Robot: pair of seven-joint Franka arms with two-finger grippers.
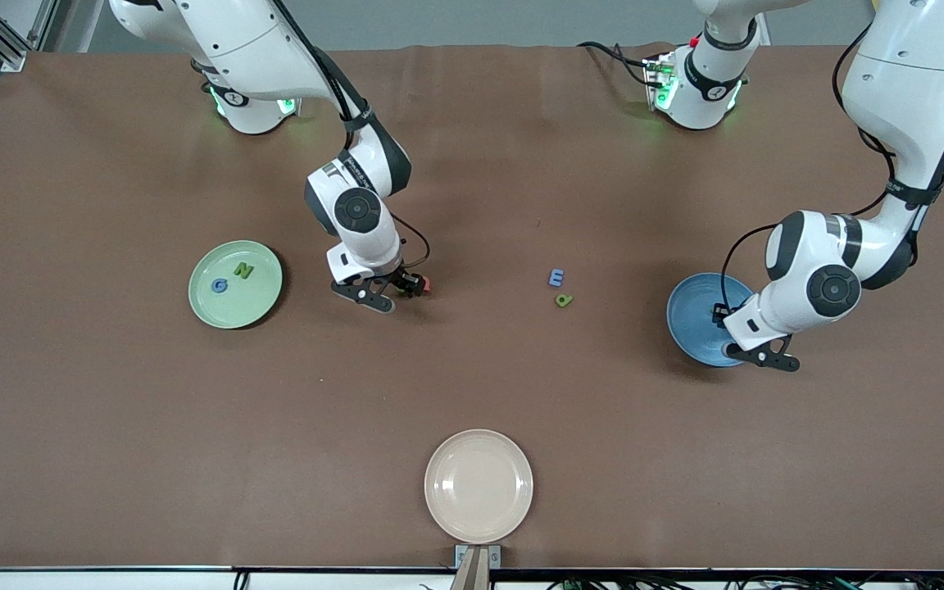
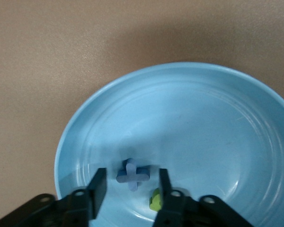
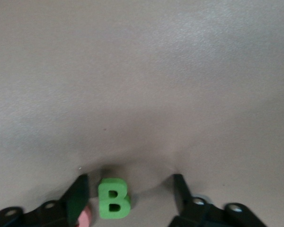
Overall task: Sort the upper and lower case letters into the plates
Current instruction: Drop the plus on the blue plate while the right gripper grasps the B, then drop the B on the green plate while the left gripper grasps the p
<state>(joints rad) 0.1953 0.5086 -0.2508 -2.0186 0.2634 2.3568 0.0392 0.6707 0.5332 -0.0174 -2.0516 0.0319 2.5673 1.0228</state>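
Between the parted fingers of the right gripper (image 3: 128,201) the green B (image 3: 113,197) is sitting upright on the tabletop (image 3: 142,71), while the left gripper (image 2: 130,189) is hanging parted over the blue t (image 2: 132,174) in the blue plate (image 2: 217,94).

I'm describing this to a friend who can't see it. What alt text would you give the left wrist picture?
Looking down into a blue plate on a brown table, the left gripper hangs just above it with its two black fingers apart. A small blue plus-shaped letter t lies in the plate between them, and a green piece shows partly beside one finger.
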